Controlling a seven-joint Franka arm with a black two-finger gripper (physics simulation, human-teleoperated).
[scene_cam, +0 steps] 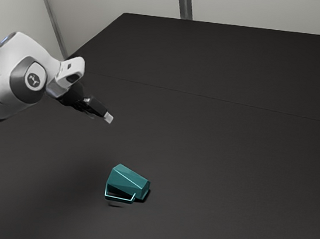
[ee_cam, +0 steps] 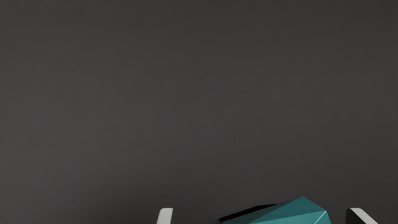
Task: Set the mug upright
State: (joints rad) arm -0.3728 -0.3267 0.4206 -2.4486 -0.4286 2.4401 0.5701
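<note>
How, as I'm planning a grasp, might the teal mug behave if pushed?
The mug probably won't roll far: its sides look flat-faceted. Its protruding handle may also catch as it turns. Crisp edges suggest a stiff body.

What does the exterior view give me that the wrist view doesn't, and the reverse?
Exterior view adds: the white arm, the pale walls beyond the table, and the looped handle of the mug, which lies on its side.

Wrist view adds: the opening between the two tips of the claw, standing wide apart, with space between each tip and the visible part of the mug.

Both: teal mug faces, dark tabletop and the claw's pale fingertip material.
</note>
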